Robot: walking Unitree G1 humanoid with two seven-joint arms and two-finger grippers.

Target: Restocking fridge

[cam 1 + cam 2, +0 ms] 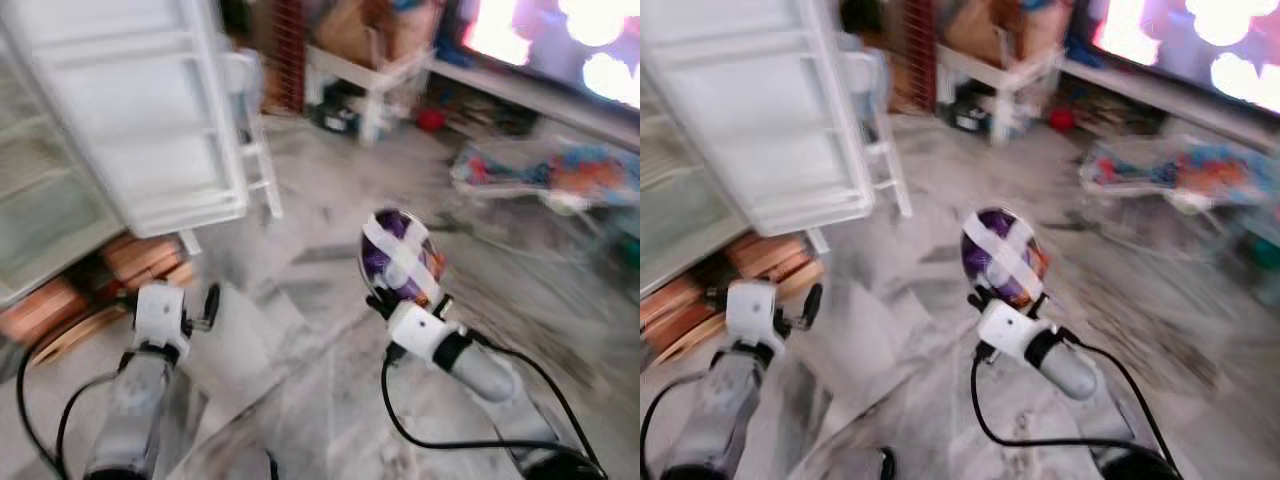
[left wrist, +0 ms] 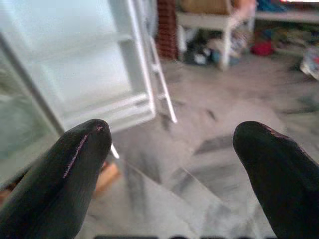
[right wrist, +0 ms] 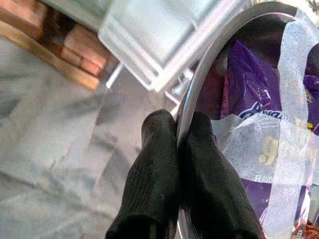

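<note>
My right gripper (image 1: 385, 298) is shut on the rim of a metal bowl (image 1: 400, 255) that holds purple snack packets under crossed strips of white tape; the same bowl (image 3: 259, 124) has its edge pinched between my black fingers (image 3: 154, 164). The bowl is held tipped on its side, its open top facing me, above the marble floor at centre. My left gripper (image 1: 205, 303) stands open low on the left, its two fingertips (image 2: 84, 149) wide apart with nothing between them. The open white fridge door (image 1: 150, 110) with its shelves stands at the upper left, and the fridge interior (image 1: 40, 220) is at the far left.
Red bricks (image 1: 140, 260) prop up the fridge base at the left. A white low table (image 1: 370, 70) with clutter stands at the back, a lit screen (image 1: 560, 40) at the upper right, and colourful things (image 1: 560, 170) lie on the floor to the right. The picture is blurred.
</note>
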